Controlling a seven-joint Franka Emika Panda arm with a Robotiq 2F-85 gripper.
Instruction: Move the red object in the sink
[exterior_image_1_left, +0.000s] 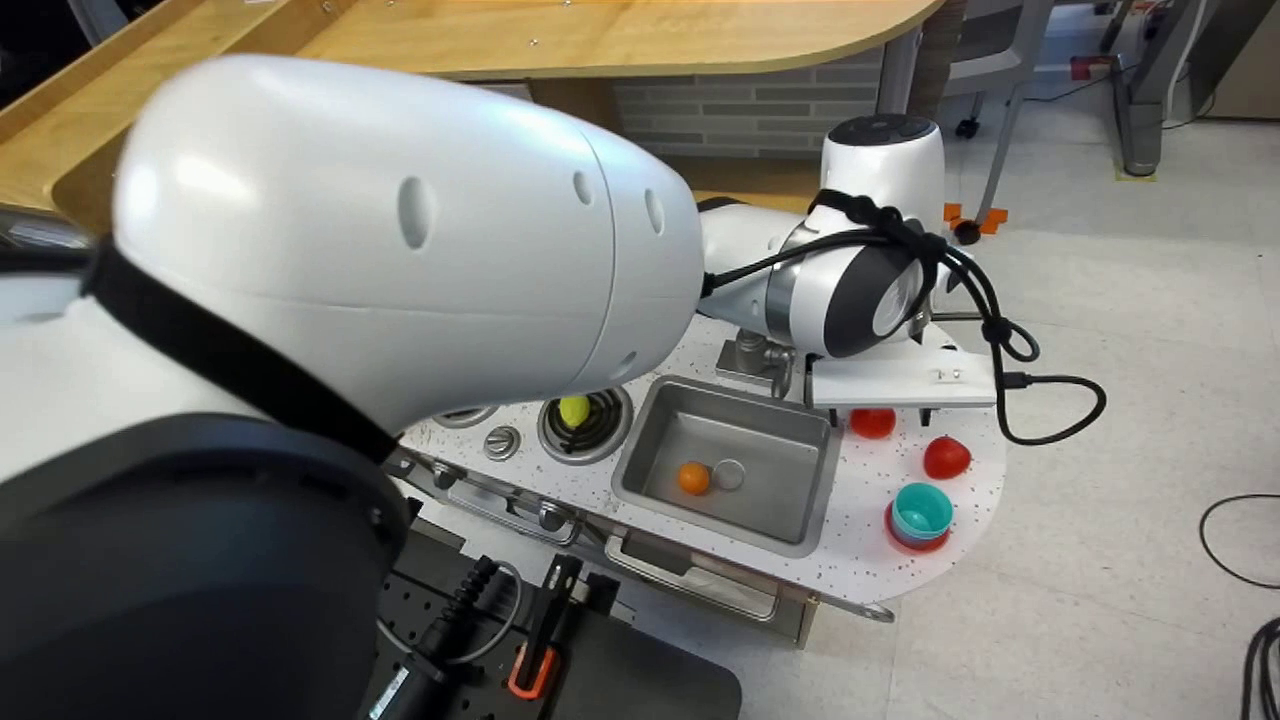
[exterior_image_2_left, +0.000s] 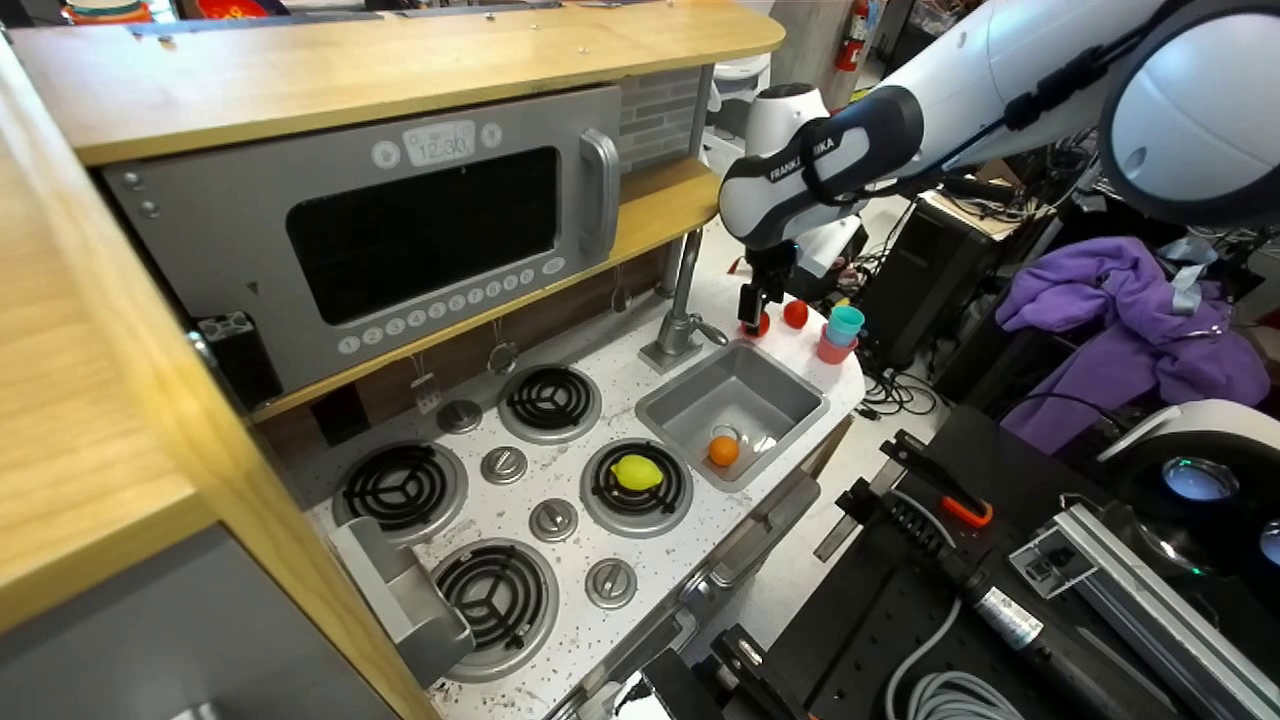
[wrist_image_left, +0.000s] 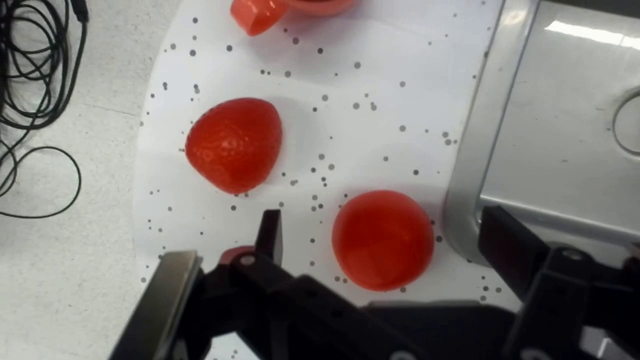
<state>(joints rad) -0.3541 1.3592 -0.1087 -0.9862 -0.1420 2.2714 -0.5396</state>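
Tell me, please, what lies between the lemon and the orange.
Between the lemon and the orange lie the burner's outer ring and the sink's rim, as both exterior views show.

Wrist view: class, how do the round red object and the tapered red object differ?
The round red object has a near-circular outline; the tapered red object, a rounded triangle.
The round red object looks smooth, the tapered red object dimpled.
The round red object lies beside the sink; the tapered red object lies farther from it.
Both are red and rest on the counter.
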